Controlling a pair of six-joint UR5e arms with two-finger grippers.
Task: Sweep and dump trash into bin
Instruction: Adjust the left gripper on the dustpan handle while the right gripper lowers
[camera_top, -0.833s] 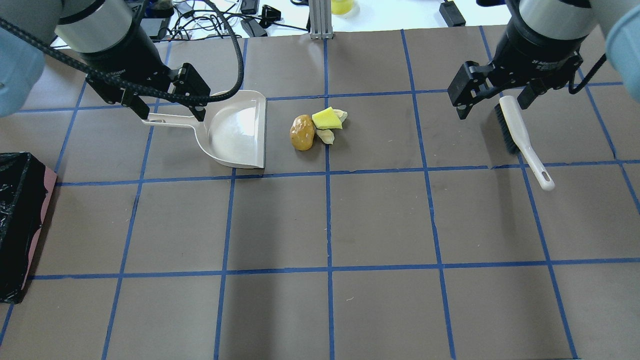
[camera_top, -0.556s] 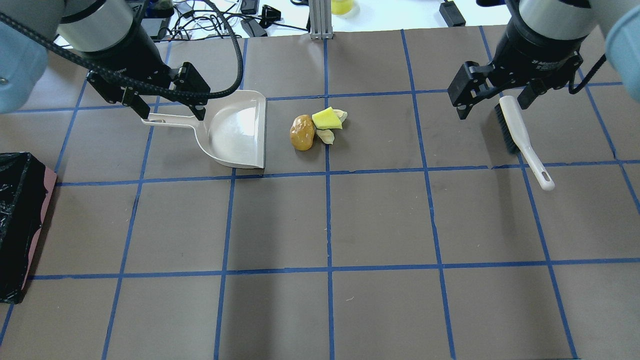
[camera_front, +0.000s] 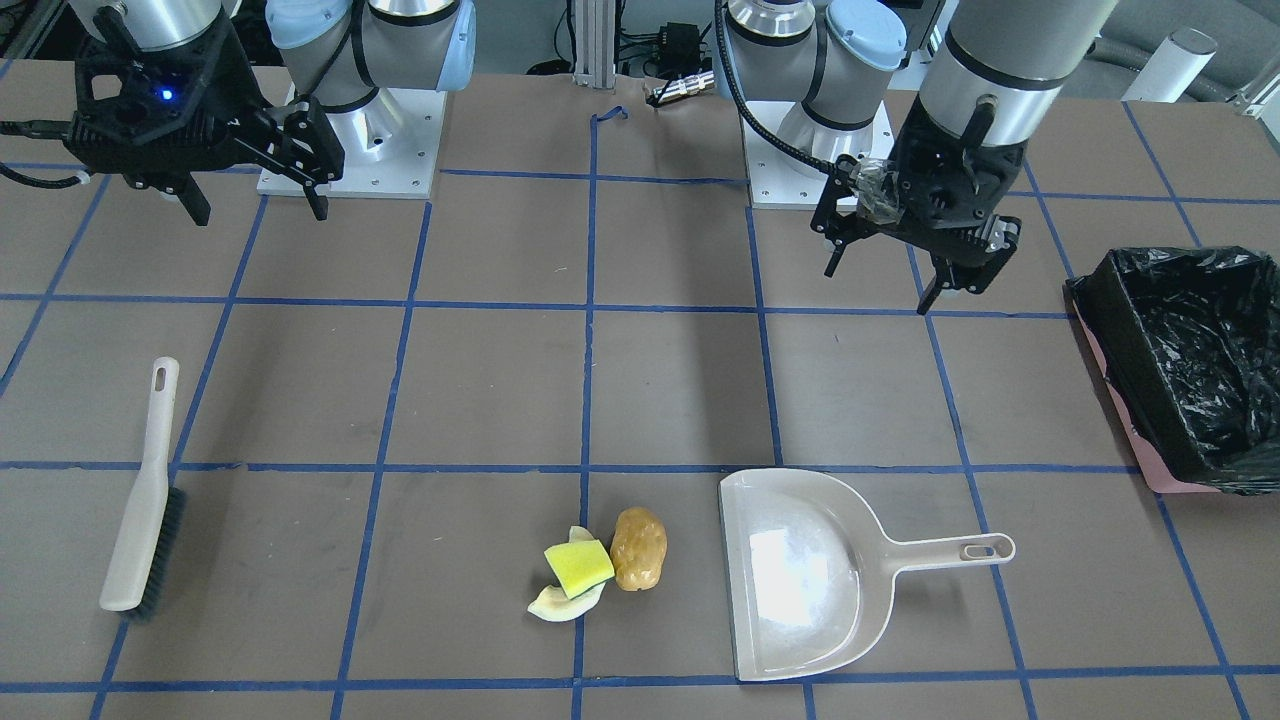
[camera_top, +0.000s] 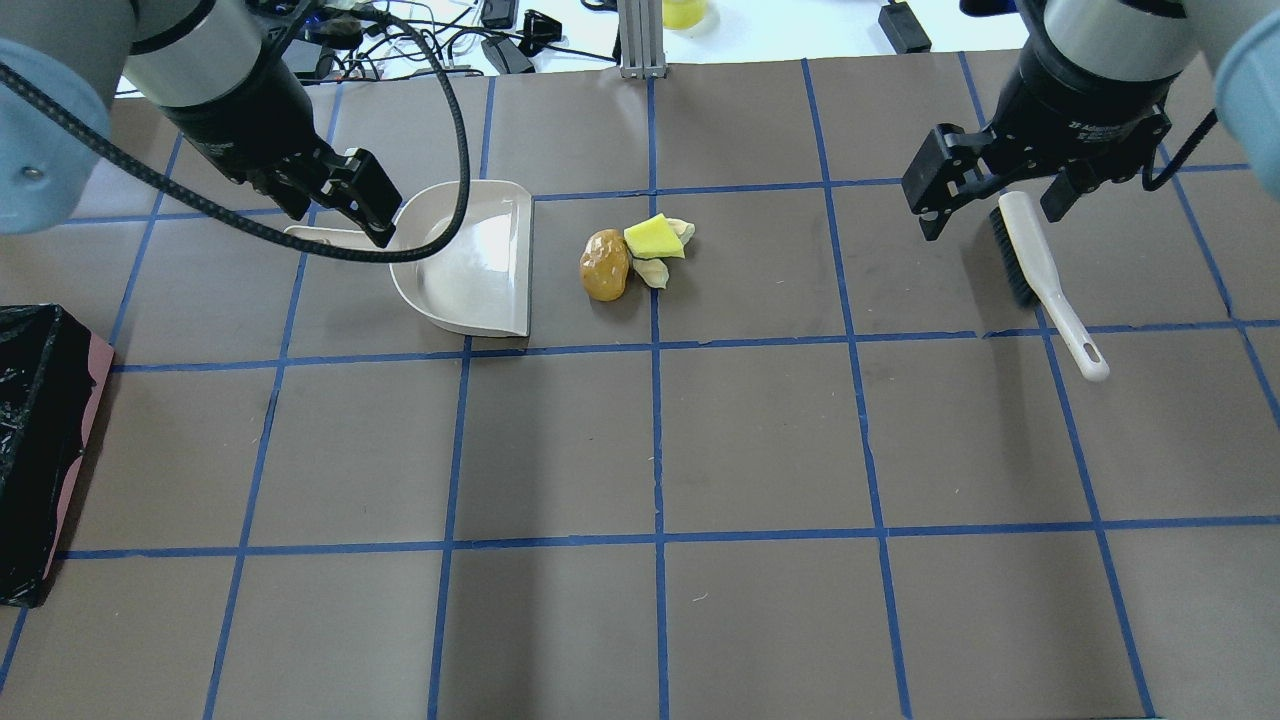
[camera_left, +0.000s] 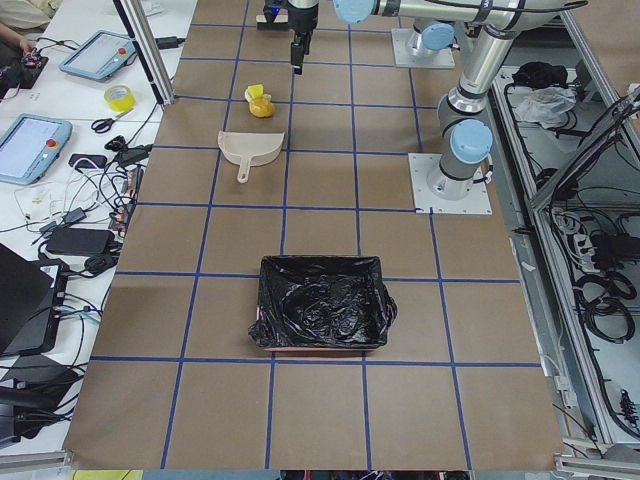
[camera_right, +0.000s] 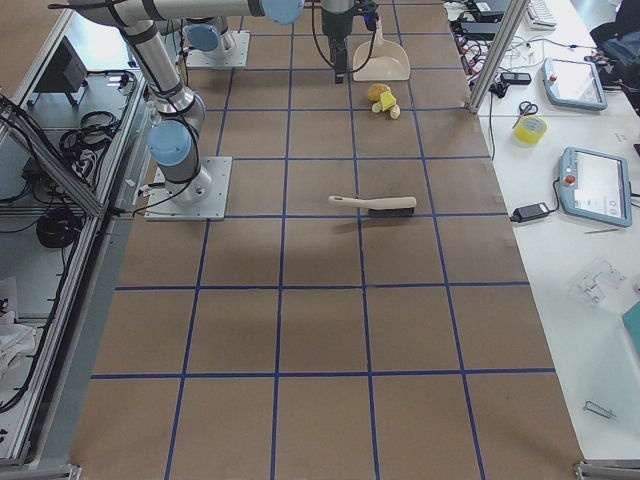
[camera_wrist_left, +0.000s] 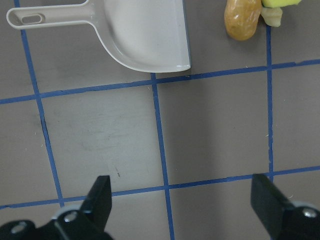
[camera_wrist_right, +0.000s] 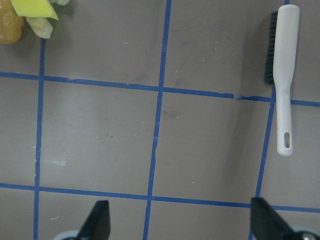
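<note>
Sitting mouth-up, bin (camera_front: 1190, 360) runs lengthwise robot-to-operator side; left claw (camera_front: 878, 286) & right claw (camera_front: 260, 213) both spread, released.

Table (camera_front: 480, 390) is surfaced in brown matting, ruled into squares by blue tape (camera_front: 587, 400). A beige dustpan (camera_front: 800, 580) is laid flat, mouth turned towards the trash and just beside it. The trash is clustered near a tape line: golden-brown lump (camera_front: 638, 562), with the yellow sponge block (camera_front: 578, 566) touching it and propped on the pale peel (camera_front: 560, 603) (sponge contact with the mat cannot be told). A white brush (camera_front: 143, 500) is laid well apart, on the right-arm side. The bin (camera_front: 1140, 380) is stood at the left-arm end.
</note>
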